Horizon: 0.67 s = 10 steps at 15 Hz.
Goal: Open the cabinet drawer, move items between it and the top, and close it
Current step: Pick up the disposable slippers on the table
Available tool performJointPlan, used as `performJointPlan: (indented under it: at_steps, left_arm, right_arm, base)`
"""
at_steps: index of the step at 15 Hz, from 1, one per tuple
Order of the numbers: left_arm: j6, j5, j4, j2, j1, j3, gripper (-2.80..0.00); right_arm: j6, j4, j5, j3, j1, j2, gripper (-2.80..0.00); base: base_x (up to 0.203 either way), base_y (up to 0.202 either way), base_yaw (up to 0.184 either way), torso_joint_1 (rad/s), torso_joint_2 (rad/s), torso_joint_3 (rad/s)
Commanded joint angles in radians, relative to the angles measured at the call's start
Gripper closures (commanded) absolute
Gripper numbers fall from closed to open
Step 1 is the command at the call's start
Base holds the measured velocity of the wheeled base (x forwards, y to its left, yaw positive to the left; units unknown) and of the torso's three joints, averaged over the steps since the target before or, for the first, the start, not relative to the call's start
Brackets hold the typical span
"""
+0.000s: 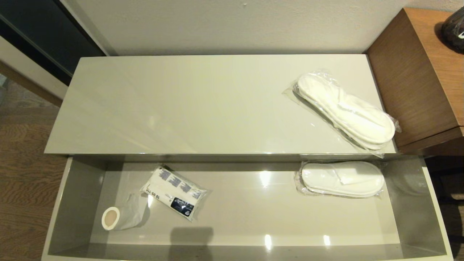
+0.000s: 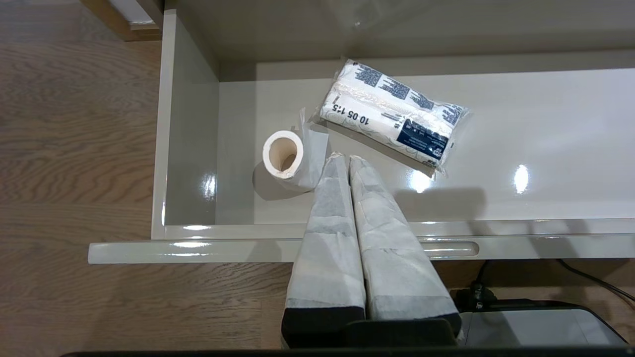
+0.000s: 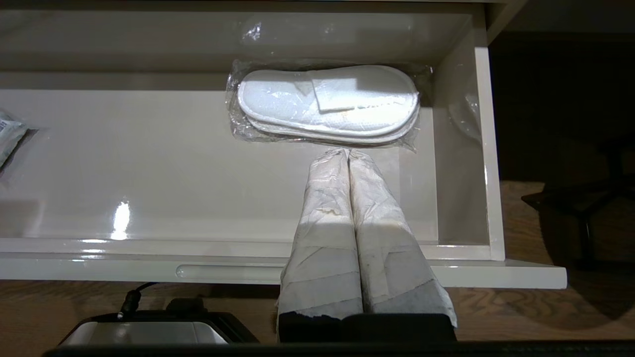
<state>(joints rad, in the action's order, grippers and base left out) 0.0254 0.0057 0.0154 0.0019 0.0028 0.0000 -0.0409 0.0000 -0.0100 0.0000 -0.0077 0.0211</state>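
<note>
The cabinet drawer [image 1: 406, 217] stands pulled out below the glossy top [image 1: 188, 108]. One pack of white slippers [image 1: 346, 112] in clear plastic lies on the top at its right end. A second slipper pack [image 1: 342, 178] [image 3: 327, 101] lies in the drawer's right part. The toilet-paper roll [image 1: 116, 217] [image 2: 290, 158] lies on its side in the drawer's left part, loose tail up. Neither arm shows in the head view. My left gripper [image 2: 343, 157], wrapped in white tape, hangs shut and empty above the drawer's front, beside the roll. My right gripper [image 3: 347, 152] is shut and empty, just short of the slipper pack in the drawer.
A white packet with blue printing [image 1: 175, 194] [image 2: 392, 116] lies in the drawer next to the roll. A brown wood-grain desk [image 1: 420, 76] adjoins the cabinet on the right, with a dark object [image 1: 455, 29] on it. Wooden floor [image 1: 21, 163] lies to the left. My base [image 2: 536, 327] sits under the drawer front.
</note>
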Motion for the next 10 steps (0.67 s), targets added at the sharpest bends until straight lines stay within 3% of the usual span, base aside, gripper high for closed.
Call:
performJointPlan:
  at_steps: [1, 10]
  left_arm:
    - [0.001, 0.002, 0.001, 0.0, 0.0, 0.0, 0.0]
    - [0.002, 0.002, 0.0, 0.0, 0.0, 0.0, 0.0]
  right_arm:
    - [-0.001, 0.0, -0.001, 0.002, 0.0, 0.0, 0.0]
    - [-0.001, 0.003, -0.001, 0.002, 0.0, 0.0, 0.0]
  base:
    - [0.0, 0.0, 0.0, 0.0, 0.0, 0.0]
    - [0.0, 0.0, 0.0, 0.003, 0.0, -0.06]
